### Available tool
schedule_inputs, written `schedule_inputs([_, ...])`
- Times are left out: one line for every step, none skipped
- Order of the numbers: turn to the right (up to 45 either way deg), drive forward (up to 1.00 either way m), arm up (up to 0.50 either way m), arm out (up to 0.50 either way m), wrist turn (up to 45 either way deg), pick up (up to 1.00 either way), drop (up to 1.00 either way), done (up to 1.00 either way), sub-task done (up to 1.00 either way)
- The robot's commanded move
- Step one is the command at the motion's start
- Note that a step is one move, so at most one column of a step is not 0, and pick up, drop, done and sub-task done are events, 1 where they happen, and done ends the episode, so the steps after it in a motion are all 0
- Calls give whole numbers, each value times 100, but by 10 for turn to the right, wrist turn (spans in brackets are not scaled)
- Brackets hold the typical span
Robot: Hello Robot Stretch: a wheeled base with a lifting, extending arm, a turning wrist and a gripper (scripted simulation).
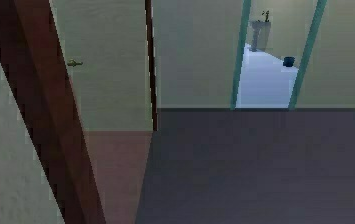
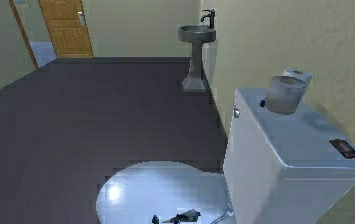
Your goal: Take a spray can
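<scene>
A squat grey cylinder with a paler top stands on the white toilet tank at the arm side view's right; I cannot tell what it is. At that view's bottom edge, the gripper shows as a small dark shape with thin fingers in front of the pale toilet lid. I cannot tell whether it holds anything. A small flat dark thing lies on the tank near the right edge.
A grey pedestal sink with a dark tap stands by the far wall, and a wooden door is at the top left. Ahead, a dark red door frame stands close. A teal-framed doorway opens onto a pale floor with a white fixture and a small dark blue thing.
</scene>
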Motion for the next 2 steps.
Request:
schedule_inputs([0, 0, 10, 0, 0, 0, 0, 0, 0])
schedule_inputs([0, 0, 0, 0, 0, 0, 0, 100, 0])
